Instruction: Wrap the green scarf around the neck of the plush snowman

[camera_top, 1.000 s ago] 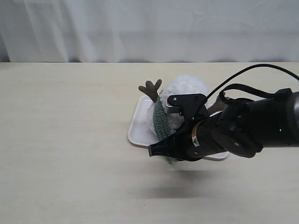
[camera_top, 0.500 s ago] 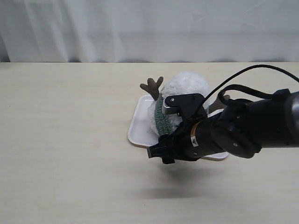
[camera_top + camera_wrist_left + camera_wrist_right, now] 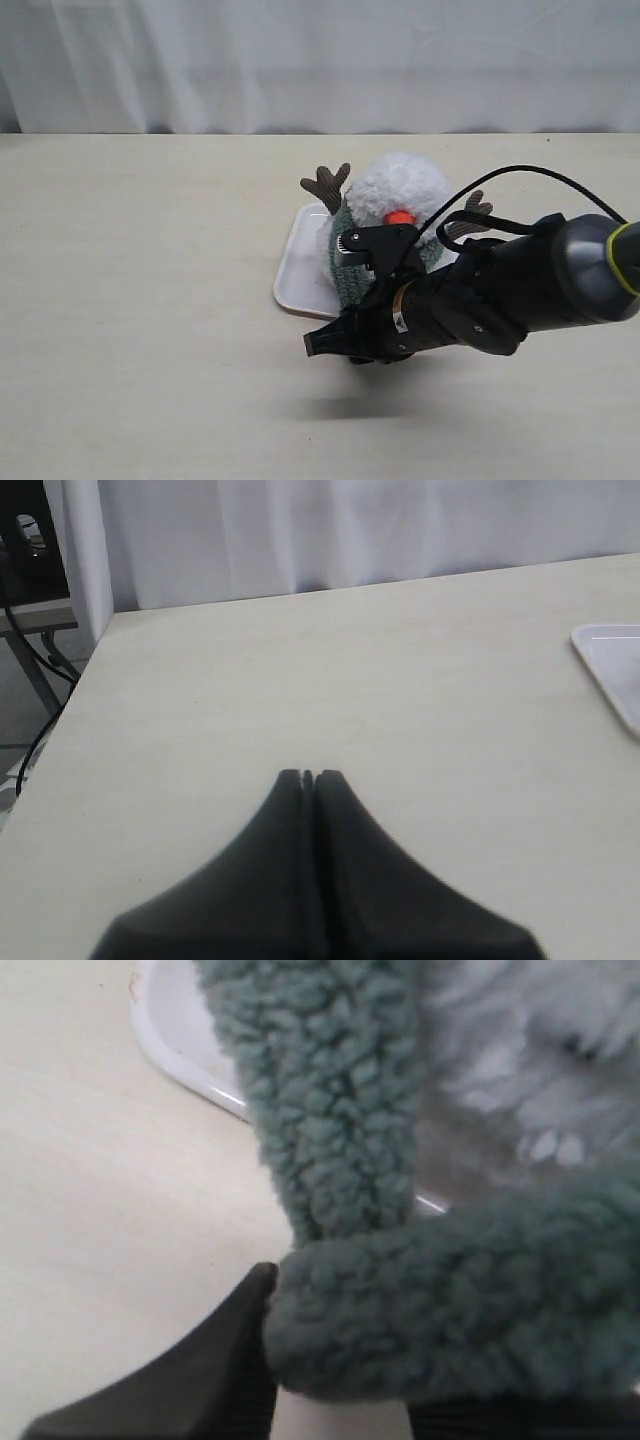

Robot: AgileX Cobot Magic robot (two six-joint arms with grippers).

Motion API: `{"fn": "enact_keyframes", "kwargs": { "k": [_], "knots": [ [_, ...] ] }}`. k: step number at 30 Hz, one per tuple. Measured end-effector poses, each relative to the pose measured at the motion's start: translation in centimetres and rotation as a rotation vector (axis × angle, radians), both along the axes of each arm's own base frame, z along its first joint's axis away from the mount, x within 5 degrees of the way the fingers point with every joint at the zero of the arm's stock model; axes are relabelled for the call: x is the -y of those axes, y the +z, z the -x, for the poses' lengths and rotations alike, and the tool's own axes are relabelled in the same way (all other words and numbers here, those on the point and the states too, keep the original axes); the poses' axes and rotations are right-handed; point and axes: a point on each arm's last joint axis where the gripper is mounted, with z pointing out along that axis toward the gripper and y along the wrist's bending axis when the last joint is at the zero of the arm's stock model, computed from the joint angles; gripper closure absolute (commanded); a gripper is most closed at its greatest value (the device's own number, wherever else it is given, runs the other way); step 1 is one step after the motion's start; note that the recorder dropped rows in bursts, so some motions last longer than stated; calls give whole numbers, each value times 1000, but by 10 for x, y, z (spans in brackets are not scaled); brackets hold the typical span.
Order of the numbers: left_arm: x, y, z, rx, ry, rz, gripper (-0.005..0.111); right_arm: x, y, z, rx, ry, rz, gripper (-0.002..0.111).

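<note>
The right gripper [image 3: 318,342] sits low in front of the snowman [image 3: 400,185]. Its fingers [image 3: 225,1360] stand partly apart, with a doubled end of the scarf [image 3: 340,1110] bulging between them; whether they pinch it cannot be told. Beyond the fingertips the scarf hangs down the snowman's side, past the edge of a white tray [image 3: 298,262]. The left gripper [image 3: 307,776] hangs over the table [image 3: 350,660], fingers pressed together and holding nothing.
</note>
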Motion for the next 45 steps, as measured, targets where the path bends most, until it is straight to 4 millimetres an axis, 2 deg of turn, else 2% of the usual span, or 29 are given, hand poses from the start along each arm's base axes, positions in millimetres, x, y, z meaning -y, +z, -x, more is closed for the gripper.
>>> {"fn": "enact_keyframes", "kwargs": {
  "k": [5,17,26,28,31,36,38,45],
  "knots": [
    [0,0,0,0,0,0,107,0,0,0,5,14,7,105],
    [0,0,0,0,0,0,107,12,-5,5,-42,87,186,104],
    [0,0,0,0,0,0,107,13,-5,4,-33,111,211,104],
    [0,0,0,0,0,0,107,13,-5,5,-34,112,213,99],
    [0,0,0,0,0,0,107,13,-1,5,-26,108,209,85],
    [0,0,0,0,0,0,107,14,22,6,9,66,154,61],
    [0,0,0,0,0,0,107,16,31,8,7,38,141,56],
    [0,0,0,0,0,0,107,32,44,24,-131,-44,238,53]
  ]
}}
